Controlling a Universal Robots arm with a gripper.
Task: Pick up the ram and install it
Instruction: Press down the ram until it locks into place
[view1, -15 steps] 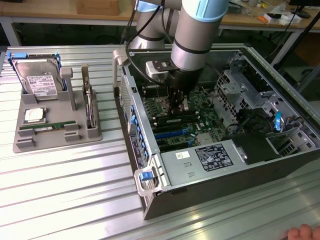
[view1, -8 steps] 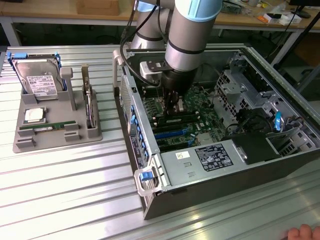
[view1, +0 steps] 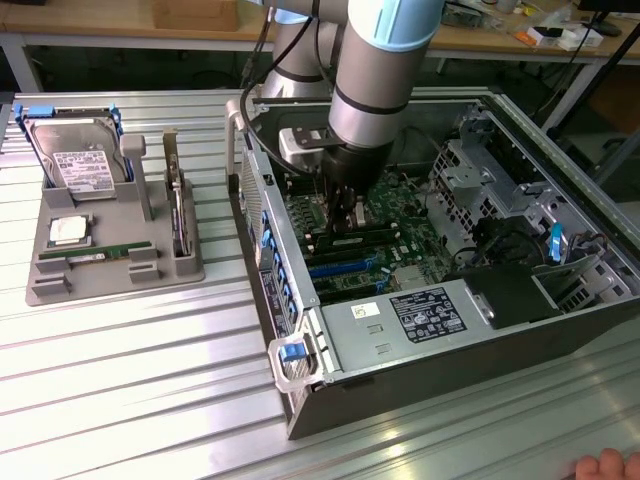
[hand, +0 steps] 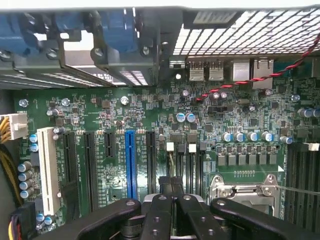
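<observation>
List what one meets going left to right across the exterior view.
Hard drive in the grey holder → card with metal bracket → open computer case with the gripper shut inside it → a hand.

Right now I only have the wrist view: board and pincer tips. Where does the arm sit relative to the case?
Observer: The pincer is down inside the open case, over the memory slots mid-board.
Operator: Any ram outside the case?
Observer: Yes. One ram stick lies flat in the grey tray, which stands on the exterior view's left of the case.
Operator: Anyone nearby?
Observer: A hand rests on the table at the lower corner on the exterior view's right, apart from the case.
</observation>
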